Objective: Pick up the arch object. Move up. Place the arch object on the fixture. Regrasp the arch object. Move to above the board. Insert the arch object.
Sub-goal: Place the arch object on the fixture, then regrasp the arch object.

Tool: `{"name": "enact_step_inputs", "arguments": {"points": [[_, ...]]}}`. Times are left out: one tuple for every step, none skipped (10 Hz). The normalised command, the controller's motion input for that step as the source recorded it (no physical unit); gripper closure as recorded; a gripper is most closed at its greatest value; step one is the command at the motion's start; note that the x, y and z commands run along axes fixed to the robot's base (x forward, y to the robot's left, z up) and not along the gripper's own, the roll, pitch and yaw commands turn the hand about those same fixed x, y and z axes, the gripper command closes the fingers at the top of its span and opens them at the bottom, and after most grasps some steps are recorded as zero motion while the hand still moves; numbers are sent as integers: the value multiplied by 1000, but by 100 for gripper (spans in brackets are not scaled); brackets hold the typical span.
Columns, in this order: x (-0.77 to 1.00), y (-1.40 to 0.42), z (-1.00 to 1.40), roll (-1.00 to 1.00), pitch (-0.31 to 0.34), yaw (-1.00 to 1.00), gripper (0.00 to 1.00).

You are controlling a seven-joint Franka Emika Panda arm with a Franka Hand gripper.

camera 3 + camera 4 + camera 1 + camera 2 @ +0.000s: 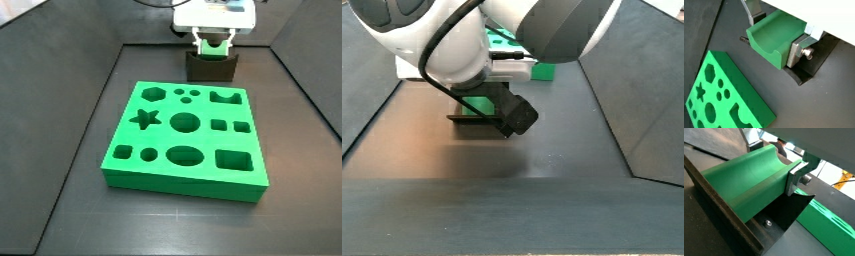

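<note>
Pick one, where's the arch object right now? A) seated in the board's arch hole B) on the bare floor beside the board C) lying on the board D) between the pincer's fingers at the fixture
D: in a wrist view the arch object sits between the pincer fingers right at the fixture, well away from the board.

Bright green arch object (774, 39) and board (187, 135) — black fixture (211, 68), silver-fingered gripper (777, 37).
</note>
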Motion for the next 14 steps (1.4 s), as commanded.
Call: {"name": "enact_step_inputs", "arguments": {"points": [[0,0,0,0,0,0,0],[0,0,1000,3,-34,25,0],[-4,0,1000,8,-31,31,0],[-24,-1,1000,22,-13,39,0],[-37,-6,1000,48,17,46,0],[-41,-4,1000,52,32,42,0],[-37,1,852,50,63,33,0],[-30,3,673,45,81,21,0],[-24,7,426,40,92,2,0],[-25,5,297,37,93,-9,0],[-111,-777,755,1000,71,17,0],[-96,-727,678,1000,68,16,0],[-111,-597,555,1000,58,15,0],[-116,-440,372,1000,49,14,0]]}}
